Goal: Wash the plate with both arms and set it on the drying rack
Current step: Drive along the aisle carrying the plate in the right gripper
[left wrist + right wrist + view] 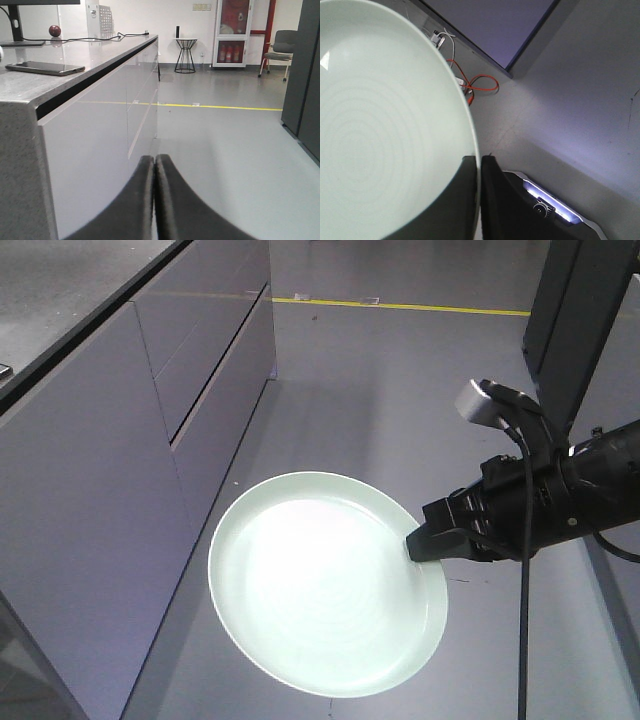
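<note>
On my front view the right gripper (418, 545) is pinched narrow on the rim of the plate (320, 590), one finger on the inner face and the other under the edge. The plate hangs in the air with nothing beneath it but the grey floor (400, 420). Its hollow face is turned up toward the camera, and it is held only at the edge nearest the arm. The far edge of the plate sits just beside the front of the long grey cabinet (100, 490), though I cannot tell whether they touch. A small grey camera (480, 400) sits on top of the right arm, and a black cable (524, 620) drops down in front of it. The right wrist view shows the same grip from close up: the two dark fingers (462, 200) meet at the plate's rim, and an orange cord (480, 82) lies on the floor beyond. On the left wrist view the left gripper (154, 160) has its fingers pressed together with nothing between them, pointing along the cabinet front. A dark phone (45, 68) lies flat on the countertop (100, 55) near its front edge, with a small red ball (54, 31) farther back. A yellow line (225, 107) crosses the floor, and a wire stool (185, 50) stands by the back wall.
</note>
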Motion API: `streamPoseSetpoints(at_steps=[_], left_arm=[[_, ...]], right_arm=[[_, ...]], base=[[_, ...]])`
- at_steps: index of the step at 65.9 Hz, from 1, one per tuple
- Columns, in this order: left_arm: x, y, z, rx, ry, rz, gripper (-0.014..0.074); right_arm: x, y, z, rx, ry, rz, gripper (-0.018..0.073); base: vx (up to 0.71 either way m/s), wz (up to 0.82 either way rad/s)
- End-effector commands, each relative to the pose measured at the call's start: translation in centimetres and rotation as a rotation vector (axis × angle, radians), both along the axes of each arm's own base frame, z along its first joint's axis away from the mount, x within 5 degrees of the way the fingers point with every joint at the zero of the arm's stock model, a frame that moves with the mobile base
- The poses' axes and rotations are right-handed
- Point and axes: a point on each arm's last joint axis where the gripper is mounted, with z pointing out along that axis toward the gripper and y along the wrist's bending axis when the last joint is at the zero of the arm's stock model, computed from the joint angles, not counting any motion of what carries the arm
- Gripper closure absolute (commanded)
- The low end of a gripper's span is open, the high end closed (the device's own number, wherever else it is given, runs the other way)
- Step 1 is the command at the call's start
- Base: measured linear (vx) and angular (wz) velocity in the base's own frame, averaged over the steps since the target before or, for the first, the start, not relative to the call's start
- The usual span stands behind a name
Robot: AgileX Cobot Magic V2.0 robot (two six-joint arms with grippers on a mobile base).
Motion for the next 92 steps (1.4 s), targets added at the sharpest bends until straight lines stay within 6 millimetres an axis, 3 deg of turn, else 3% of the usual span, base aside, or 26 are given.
streamPoseSetpoints(at_steps=[1,92], left_arm=[[-0.26,-0.02,1.59,-0.016,-0.113,-0.005,0.0603],[-0.26,-0.02,1.59,-0.016,-0.113,-0.005,0.0603]], right_arm=[[-0.22,0.09,1.82,0.057,-0.060,-0.021,0.0568],[-0.22,0.09,1.82,0.057,-0.060,-0.021,0.0568]], base=[[0.19,-0.05],[0.18,-0.05]])
